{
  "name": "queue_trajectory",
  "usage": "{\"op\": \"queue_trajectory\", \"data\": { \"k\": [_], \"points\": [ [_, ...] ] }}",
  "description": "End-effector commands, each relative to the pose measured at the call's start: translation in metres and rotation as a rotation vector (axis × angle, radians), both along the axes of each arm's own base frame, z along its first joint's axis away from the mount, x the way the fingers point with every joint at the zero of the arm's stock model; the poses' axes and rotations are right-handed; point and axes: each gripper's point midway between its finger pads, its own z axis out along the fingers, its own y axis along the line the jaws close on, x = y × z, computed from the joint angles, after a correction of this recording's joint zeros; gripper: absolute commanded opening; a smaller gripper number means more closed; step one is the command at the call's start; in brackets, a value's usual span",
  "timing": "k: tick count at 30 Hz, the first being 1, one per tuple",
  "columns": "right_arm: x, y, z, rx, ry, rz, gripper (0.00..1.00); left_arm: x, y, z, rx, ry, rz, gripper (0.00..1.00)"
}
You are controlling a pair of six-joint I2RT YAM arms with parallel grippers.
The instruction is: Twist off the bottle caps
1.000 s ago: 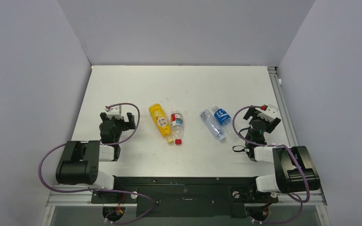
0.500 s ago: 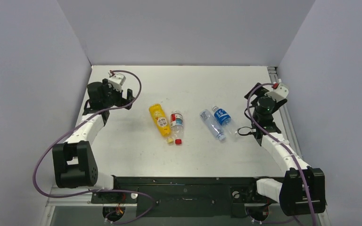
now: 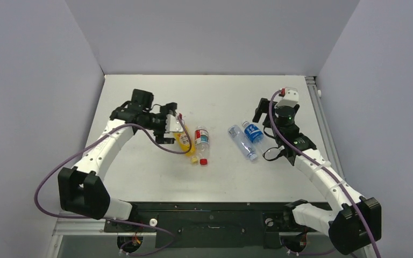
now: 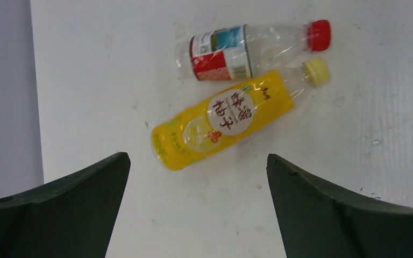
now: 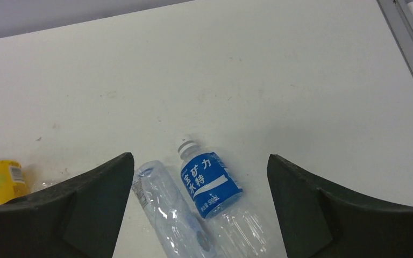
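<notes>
Your left gripper (image 4: 196,157): jaws spread, empty, yellow bottle (image 4: 223,126) just ahead. Your right gripper (image 5: 200,157): likewise, blue-label bottle (image 5: 211,183) ahead.

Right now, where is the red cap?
From above, the red cap is left of centre, just beside the yellow cap, on its bottle.

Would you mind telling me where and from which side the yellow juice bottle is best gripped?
Probably its wide body toward the base, from straight above, with the left fingers across its width. The yellow juice bottle lies on its side, and the red-label bottle crowds it near the yellow cap.
</notes>
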Motion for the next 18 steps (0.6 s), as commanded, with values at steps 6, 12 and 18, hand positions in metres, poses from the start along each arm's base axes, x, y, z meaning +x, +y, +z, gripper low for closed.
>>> {"op": "queue_trajectory", "data": {
  "k": [6, 12, 18],
  "points": [
    [-0.032, 0.011, 0.038, 0.028, -0.053, 0.055, 0.88, -0.027, -0.060, -0.048, 0.228, -0.186, -0.546, 0.97],
    [-0.034, 0.022, 0.052, 0.047, -0.052, 0.108, 0.88, -0.015, -0.056, -0.088, 0.360, -0.183, -0.690, 0.97],
    [-0.031, 0.033, 0.060, 0.046, -0.038, 0.144, 0.88, -0.003, -0.048, -0.116, 0.460, -0.157, -0.754, 0.97]
  ]
}}
